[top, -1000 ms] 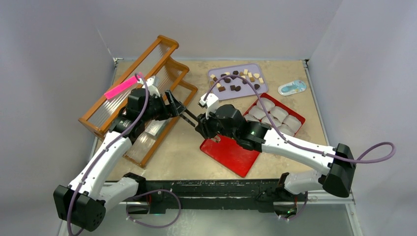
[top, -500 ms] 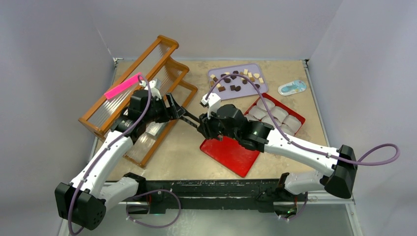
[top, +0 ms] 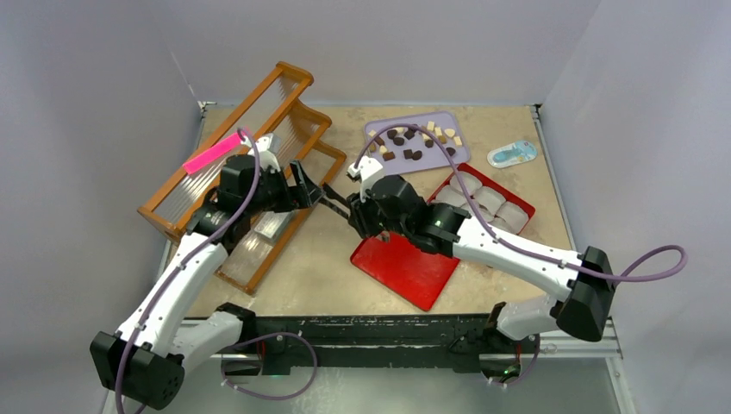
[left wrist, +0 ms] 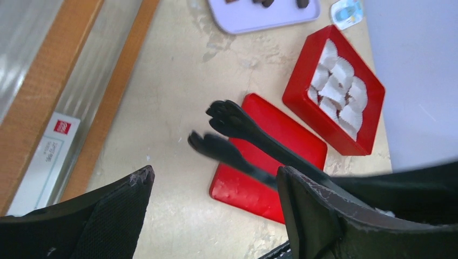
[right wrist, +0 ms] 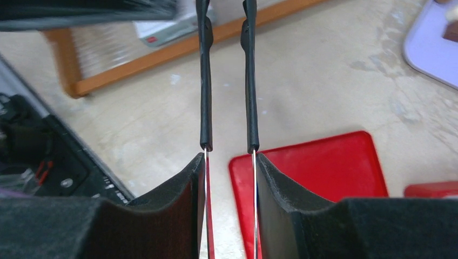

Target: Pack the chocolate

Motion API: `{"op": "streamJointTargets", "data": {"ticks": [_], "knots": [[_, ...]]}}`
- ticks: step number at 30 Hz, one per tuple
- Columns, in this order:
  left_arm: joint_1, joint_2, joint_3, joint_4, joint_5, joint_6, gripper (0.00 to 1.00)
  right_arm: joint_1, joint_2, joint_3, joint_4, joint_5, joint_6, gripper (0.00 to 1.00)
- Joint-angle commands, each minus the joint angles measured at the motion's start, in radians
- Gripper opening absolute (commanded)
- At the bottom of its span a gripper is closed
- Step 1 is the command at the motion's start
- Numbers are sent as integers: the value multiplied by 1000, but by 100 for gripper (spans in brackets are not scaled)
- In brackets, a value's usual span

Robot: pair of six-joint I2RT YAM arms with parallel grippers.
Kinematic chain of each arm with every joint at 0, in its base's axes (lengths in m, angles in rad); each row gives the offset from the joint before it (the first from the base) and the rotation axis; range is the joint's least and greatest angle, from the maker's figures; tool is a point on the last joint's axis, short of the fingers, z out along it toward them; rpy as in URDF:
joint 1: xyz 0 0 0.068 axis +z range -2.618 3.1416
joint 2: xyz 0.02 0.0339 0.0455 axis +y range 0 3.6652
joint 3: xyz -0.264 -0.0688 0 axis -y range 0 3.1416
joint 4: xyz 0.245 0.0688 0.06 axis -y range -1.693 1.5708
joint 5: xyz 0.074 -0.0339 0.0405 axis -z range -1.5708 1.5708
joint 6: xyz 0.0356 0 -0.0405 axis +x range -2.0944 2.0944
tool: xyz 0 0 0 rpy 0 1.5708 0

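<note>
Right wrist view: my right gripper (right wrist: 229, 162) pinches black-tipped metal tongs (right wrist: 250, 81); my left gripper (left wrist: 213, 171) is spread. Tiny brown and cream chocolate pieces (top: 412, 154) look light and hard; I'd nip their flat sides.

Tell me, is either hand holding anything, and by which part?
The right hand pinches black-tipped tongs by their bare metal end; the left hand holds nothing.

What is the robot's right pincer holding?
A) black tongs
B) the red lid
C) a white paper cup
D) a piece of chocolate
A: the right pincer is shut on the two thin arms of the black tongs, which stick out forward between its pads.
</note>
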Motion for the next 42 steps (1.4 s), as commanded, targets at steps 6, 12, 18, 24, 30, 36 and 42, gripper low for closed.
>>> {"op": "streamJointTargets", "data": {"ticks": [6,12,18,24,30,36,42], "knots": [[-2,-177,32,64,56,178,91,-191,43,65,-80,37,-61,39],[-2,-284,-60,116,49,234,94,-295,188,134,-92,175,-160,40],[-2,-347,-68,106,-38,234,100,-404,298,212,-97,105,-165,41],[-2,-377,-73,100,-55,235,100,-475,400,276,-86,57,-172,40],[-2,-381,-76,101,-49,239,99,-507,465,338,-90,21,-183,42],[-2,-381,-78,102,-42,240,99,-515,502,367,-92,14,-193,45],[-2,-378,-78,105,-37,240,99,-517,535,392,-99,39,-207,45]]}}
